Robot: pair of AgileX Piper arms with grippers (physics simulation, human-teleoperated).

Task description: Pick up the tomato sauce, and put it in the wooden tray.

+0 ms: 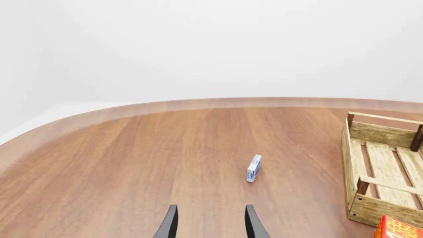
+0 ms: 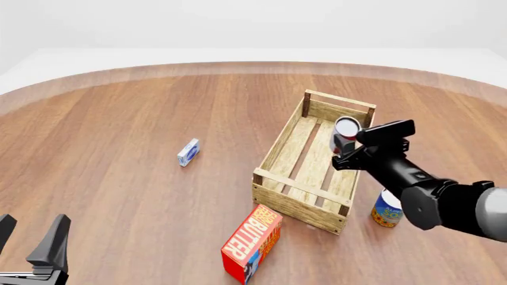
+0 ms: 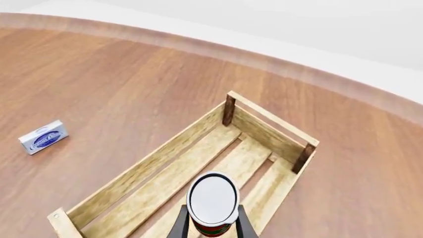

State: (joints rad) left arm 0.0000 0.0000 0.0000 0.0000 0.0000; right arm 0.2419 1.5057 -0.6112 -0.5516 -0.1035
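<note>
My right jaws (image 2: 342, 144) are clamped on the tomato sauce (image 2: 345, 132), one finger on either side of the can, its silver-white top facing up. I hold it over the wooden tray (image 2: 295, 200), above the tray's slatted floor toward its far end, clear of the slats as far as I can tell. In my right wrist view the can (image 3: 212, 202) sits between my fingertips with the tray (image 3: 261, 120) spread out beneath it.

My left jaws (image 2: 30, 237) hang wide apart with nothing between them, low at seven o'clock on the worktop (image 2: 142, 113), well apart from everything else.

A small blue-and-white box (image 2: 187, 152) lies at nine o'clock from the tray, on bare wood. A red butter box (image 2: 251, 243) stands near the tray's near end, at six o'clock from it. A blue-labelled can (image 2: 386, 210) stands upright just beside the tray's near right corner, at four o'clock, partly behind my right arm.
</note>
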